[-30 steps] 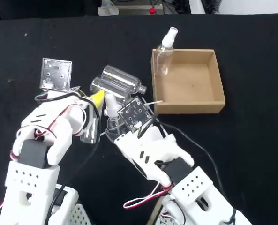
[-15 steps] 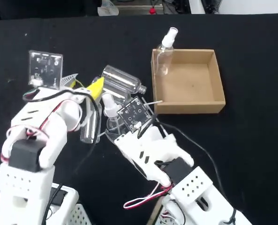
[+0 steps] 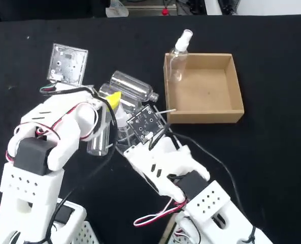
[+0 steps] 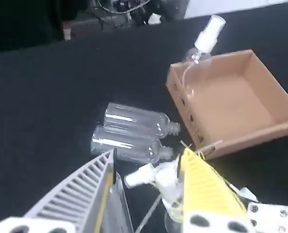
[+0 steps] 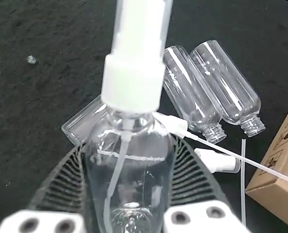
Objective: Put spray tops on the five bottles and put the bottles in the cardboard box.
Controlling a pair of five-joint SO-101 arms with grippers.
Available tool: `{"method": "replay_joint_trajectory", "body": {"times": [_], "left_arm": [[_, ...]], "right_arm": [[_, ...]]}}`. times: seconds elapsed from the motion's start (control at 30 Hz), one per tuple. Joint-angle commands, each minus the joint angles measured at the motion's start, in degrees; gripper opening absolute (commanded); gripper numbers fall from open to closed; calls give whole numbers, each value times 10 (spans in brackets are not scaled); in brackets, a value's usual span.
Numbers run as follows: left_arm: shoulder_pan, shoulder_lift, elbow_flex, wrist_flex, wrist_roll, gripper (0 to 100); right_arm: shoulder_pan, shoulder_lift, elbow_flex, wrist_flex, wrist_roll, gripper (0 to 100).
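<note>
My right gripper (image 5: 131, 150) is shut on a clear bottle (image 5: 134, 126) that carries a white spray top (image 5: 134, 73). In the high view this bottle (image 3: 122, 133) stands just left of the cardboard box (image 3: 236, 86). My left gripper (image 4: 147, 156) is open, its grey and yellow fingers (image 4: 207, 189) either side of that spray top (image 4: 146, 177). Two capless bottles (image 3: 132, 87) lie side by side beyond it. One capped bottle (image 3: 179, 55) stands in the box's far left corner. Another clear bottle (image 3: 97, 137) lies under the left arm.
Loose spray tops with thin tubes (image 5: 216, 160) lie between the held bottle and the box corner (image 5: 279, 179). The box floor (image 4: 231, 102) is bare apart from the one bottle. Black cloth covers the table (image 3: 272, 152).
The left arm rose a little, its yellow finger still beside the held bottle's spray top. The right arm and its bottle kept still.
</note>
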Motion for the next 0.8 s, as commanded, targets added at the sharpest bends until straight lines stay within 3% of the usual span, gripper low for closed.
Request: {"method": "replay_joint_trajectory", "body": {"times": [0.0,0.4,0.77], "left_arm": [[3,1,-36,4,4,216],[-4,80,-51,1,4,216],[1,84,-124,140,8,216]], "right_arm": [[6,-12,-4,-17,1,11],[5,-12,1,-25,1,11],[5,-12,1,-25,1,11]]}}
